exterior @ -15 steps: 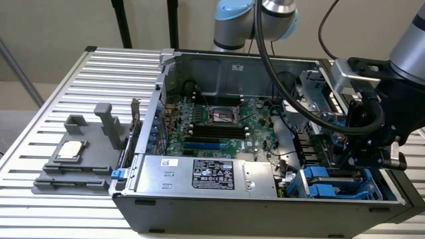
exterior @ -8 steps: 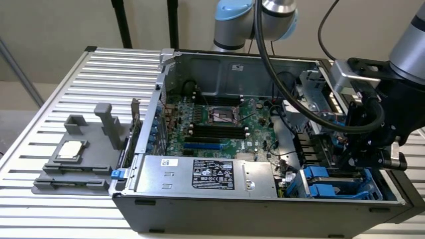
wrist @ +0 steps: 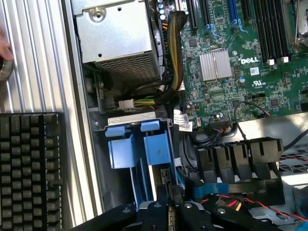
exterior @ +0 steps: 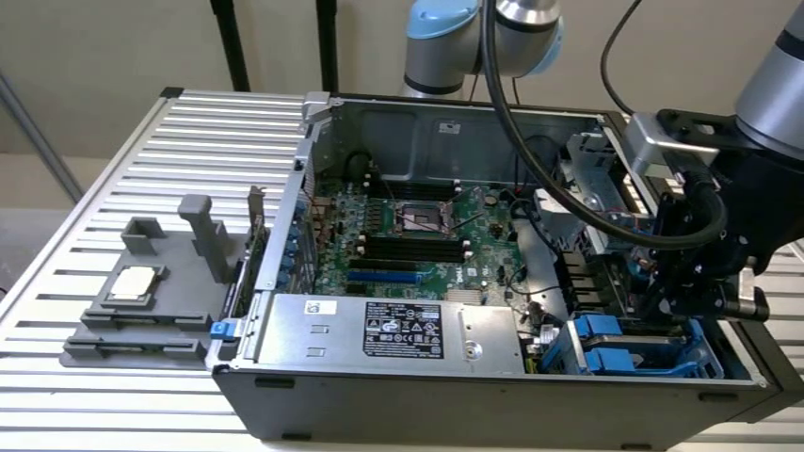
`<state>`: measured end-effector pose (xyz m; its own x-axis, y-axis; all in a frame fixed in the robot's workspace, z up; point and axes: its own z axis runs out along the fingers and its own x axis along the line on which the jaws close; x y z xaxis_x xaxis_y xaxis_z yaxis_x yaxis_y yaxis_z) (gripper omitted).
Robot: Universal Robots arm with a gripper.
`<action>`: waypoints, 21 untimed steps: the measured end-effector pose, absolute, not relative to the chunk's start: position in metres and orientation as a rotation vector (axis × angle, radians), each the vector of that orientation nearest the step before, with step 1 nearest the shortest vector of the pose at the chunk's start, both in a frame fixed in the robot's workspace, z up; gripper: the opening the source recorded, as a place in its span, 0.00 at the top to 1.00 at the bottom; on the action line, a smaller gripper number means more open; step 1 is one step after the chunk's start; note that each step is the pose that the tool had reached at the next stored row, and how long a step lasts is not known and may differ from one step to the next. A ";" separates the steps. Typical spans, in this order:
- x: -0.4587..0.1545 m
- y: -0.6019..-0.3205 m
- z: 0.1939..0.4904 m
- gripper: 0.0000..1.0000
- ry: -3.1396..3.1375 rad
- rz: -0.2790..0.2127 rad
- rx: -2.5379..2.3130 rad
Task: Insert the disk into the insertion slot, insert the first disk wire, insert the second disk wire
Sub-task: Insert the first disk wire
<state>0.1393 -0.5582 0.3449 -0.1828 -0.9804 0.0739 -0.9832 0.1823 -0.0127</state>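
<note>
Ribbed metal table bearing open computer case; pale wall behind. Case top uncovered, giving access from above. Insertion slot in case corner at the exterior view's right, hard against the case wall. Disk, blue carrier showing, seated inside slot. Gripper directly over disk; nearly closed. Adjacent: power-supply box, motherboard, black cable draped across, keyboard, grey holder block.

I work at what looks like a robotics lab bench: an open dark-grey metal computer case baring its green circuit board stands on a ribbed silver aluminium table, a grey plastic fixture block just beside it.
</note>
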 end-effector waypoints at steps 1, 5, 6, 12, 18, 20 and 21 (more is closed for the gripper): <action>0.139 -0.558 0.345 0.84 -2.377 0.088 1.976; 0.140 -0.557 0.345 0.84 -2.375 0.091 1.974; 0.140 -0.557 0.344 0.84 -2.374 0.091 1.974; 0.140 -0.556 0.343 0.84 -2.372 0.096 1.972; 0.140 -0.555 0.342 0.84 -2.371 0.099 1.971; 0.140 -0.555 0.342 0.84 -2.370 0.100 1.970; 0.140 -0.554 0.342 0.84 -2.370 0.100 1.970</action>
